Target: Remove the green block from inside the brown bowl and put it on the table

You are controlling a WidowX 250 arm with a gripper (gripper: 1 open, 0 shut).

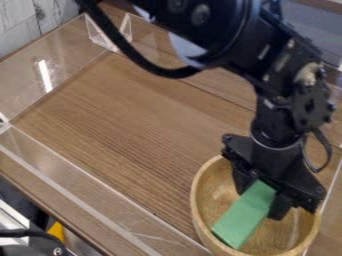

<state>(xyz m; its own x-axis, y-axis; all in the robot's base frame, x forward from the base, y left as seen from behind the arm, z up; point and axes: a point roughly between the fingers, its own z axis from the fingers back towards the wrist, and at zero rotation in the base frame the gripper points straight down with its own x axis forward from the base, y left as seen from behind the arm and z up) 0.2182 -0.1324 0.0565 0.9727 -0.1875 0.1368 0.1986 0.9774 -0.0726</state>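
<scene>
The brown bowl [203,186] sits on the table [134,120] at the lower right, partly cut off by the picture's edge. The green block [246,220] lies inside it, slanting from lower left to upper right. My black gripper [267,196] points straight down into the bowl. Its fingers [249,183] stand on either side of the block's upper end, shut on it. The block's upper end is hidden behind the fingers.
Low clear acrylic walls [54,70] border the table at the left and front. A clear triangular bracket [107,35] stands at the back. The arm and its black cables [147,55] reach across the upper right.
</scene>
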